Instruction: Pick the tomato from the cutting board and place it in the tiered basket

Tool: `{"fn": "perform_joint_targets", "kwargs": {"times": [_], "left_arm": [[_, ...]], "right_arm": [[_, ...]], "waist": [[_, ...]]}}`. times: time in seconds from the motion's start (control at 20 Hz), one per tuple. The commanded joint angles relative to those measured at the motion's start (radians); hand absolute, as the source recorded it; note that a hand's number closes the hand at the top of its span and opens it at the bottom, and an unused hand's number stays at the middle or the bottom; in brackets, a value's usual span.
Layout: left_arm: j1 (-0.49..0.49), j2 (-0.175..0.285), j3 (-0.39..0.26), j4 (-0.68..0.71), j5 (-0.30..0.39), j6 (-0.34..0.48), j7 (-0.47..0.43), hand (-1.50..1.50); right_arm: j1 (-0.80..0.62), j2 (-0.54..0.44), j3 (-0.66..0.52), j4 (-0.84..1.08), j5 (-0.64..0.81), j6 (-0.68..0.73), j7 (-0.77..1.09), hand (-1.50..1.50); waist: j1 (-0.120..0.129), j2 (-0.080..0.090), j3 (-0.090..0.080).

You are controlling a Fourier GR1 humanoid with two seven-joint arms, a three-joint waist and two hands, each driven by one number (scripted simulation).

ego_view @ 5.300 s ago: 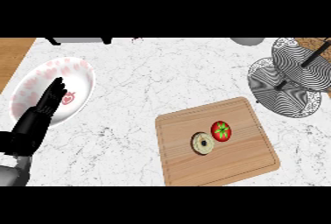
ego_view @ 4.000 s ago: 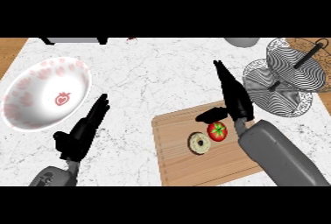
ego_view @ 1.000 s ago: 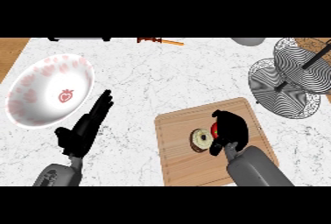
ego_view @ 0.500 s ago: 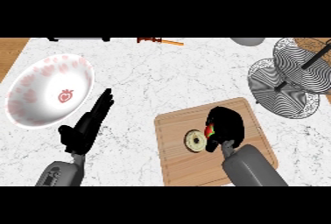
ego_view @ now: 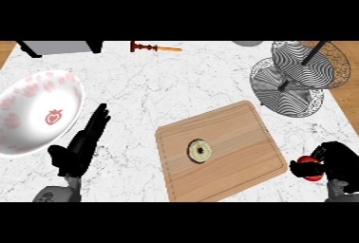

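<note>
Right of the cutting board [ego_view: 231, 128], head view: I see my right hand [ego_view: 338, 160] with fingers curled round the tomato [ego_view: 307, 169], above the marble surface [ego_view: 175, 85] | tiered basket [ego_view: 294, 78] well apart, upper right | left hand [ego_view: 79, 148] lower left, fingers straight, holding nothing, beside the white bowl [ego_view: 35, 111].

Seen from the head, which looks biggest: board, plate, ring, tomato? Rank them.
1. cutting board
2. plate, cut off at the edge
3. ring and tomato look alike; the right hand partly hides the tomato
</note>
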State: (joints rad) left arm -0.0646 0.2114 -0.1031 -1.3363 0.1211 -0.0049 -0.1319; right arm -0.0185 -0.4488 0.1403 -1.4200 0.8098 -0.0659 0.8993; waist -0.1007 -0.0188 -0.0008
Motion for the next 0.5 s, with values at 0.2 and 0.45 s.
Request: {"fn": "perform_joint_targets", "kwargs": {"times": [0.2,0.45], "left_arm": [[0.023,0.008,0.004,-0.023,0.019,-0.024,0.018,0.00],[0.005,-0.020,-0.028,-0.043,-0.013,-0.002,0.023,0.00]], "right_arm": [[0.295,-0.136,-0.337,-0.320,-0.196,-0.169,-0.096,1.50],[0.375,-0.102,-0.462,-0.550,-0.285,-0.252,-0.182,1.50]], "waist": [[0.007,-0.001,-0.001],[0.039,0.006,0.000]]}}
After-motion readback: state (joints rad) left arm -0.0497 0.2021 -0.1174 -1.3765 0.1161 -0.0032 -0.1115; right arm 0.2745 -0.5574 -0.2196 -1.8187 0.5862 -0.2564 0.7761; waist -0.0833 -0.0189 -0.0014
